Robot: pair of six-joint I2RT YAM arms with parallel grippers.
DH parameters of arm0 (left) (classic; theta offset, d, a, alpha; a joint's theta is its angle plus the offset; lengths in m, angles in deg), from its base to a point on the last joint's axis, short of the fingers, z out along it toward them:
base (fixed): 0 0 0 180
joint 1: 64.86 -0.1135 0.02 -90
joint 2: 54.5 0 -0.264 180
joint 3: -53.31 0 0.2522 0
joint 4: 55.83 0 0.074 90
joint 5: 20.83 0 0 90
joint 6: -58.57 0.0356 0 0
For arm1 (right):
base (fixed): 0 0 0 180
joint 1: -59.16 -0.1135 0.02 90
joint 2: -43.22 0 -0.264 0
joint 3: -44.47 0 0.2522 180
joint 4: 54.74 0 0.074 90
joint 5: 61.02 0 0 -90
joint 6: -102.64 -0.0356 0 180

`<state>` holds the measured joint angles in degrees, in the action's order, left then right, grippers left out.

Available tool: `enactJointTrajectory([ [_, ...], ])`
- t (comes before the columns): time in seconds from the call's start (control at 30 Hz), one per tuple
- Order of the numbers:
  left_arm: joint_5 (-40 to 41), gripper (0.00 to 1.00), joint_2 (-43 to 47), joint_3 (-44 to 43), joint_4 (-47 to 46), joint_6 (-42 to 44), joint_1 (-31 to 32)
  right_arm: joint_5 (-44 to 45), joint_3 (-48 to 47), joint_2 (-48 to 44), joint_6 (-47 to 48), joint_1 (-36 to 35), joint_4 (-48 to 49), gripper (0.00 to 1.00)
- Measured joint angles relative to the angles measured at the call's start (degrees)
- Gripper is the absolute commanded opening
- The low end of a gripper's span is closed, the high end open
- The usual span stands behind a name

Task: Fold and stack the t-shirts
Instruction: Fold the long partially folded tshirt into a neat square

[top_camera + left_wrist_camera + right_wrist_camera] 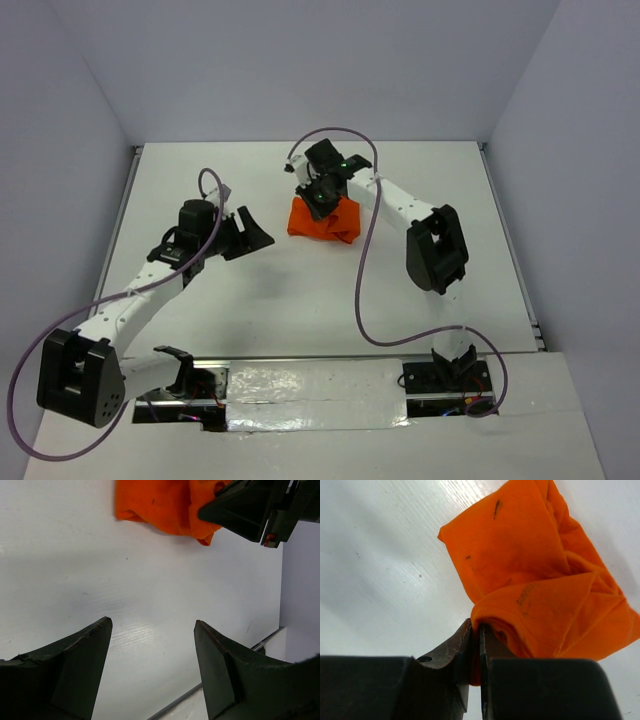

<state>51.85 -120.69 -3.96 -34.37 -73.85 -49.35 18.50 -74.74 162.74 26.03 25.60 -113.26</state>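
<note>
The orange t-shirt [330, 222] is lying in a crumpled heap on the table [300, 300], toward the table's far edge and about midway across it. The right gripper [476, 630] is pinching a fold of the cloth between nearly closed fingers. The left gripper [152, 625] is hanging wide open over bare table left of the heap, gripping nothing.

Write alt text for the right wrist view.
The right tool is shut on a fold of an orange t-shirt, seen close up from behind its two dark fingers. The shirt is bunched in loose folds, with white table showing to its left.
</note>
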Motion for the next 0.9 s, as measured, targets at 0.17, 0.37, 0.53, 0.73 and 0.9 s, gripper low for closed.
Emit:
enactJointTrajectory([
  [0.17,0.4,0.80,1.8,1.4,0.5,0.0,0.0,1.4,-6.0,3.7,-0.3,-1.5,-0.9,0.16],
  [0.37,0.9,0.80,3.5,1.6,1.5,0.0,0.0,1.7,-11.6,7.9,-1.5,-1.7,-1.4,0.32],
  [0.53,1.2,0.80,4.2,1.7,2.1,0.0,0.0,0.8,-11.8,10.0,-1.7,-2.0,-1.9,0.49],
  [0.73,1.6,0.80,4.2,1.7,2.8,0.0,0.0,-0.9,-12.0,11.3,-1.7,-3.1,-2.1,0.57],
  [0.9,1.8,0.80,4.2,1.7,3.2,0.0,0.0,-1.4,-15.6,13.1,-1.8,-3.9,-2.5,0.66],
])
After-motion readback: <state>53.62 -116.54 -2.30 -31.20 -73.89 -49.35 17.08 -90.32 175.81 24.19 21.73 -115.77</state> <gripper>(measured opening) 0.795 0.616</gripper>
